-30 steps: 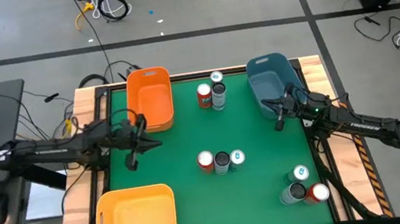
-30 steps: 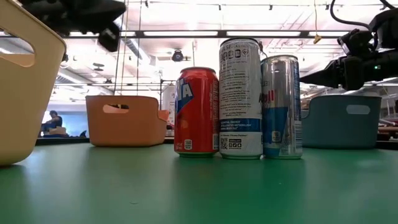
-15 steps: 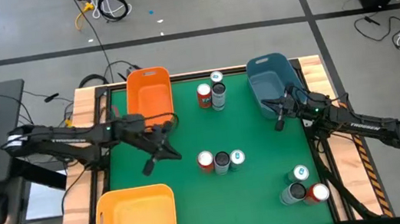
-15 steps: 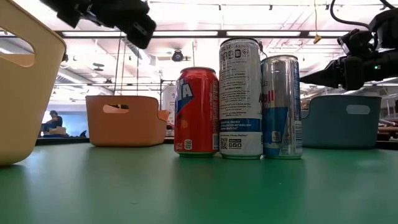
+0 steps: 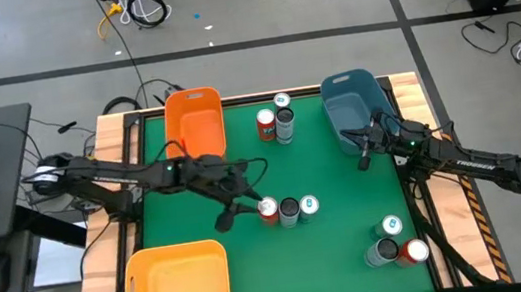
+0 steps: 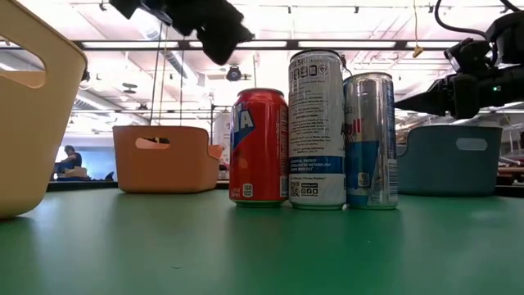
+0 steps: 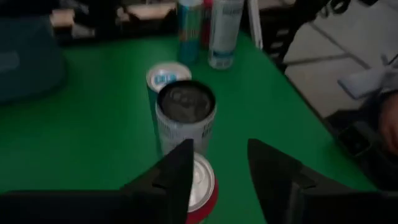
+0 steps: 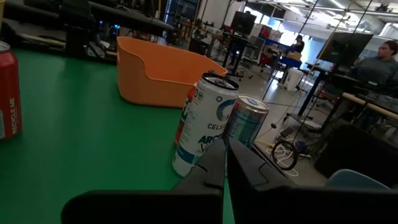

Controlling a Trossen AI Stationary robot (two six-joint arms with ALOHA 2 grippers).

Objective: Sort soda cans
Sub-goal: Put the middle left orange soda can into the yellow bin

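Now the left gripper, fingers parted, hovers over the red soda can at the end of the mid-worktop trio; centring before descending should spare the dark can beside it. Right gripper waits shut.

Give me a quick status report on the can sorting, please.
Left gripper open beside middle red can. Right gripper shut, waiting by blue bin. Nothing blocking.

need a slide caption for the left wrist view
Left tool, fingers parted, above the red can in a row with a dark can and light-blue can.
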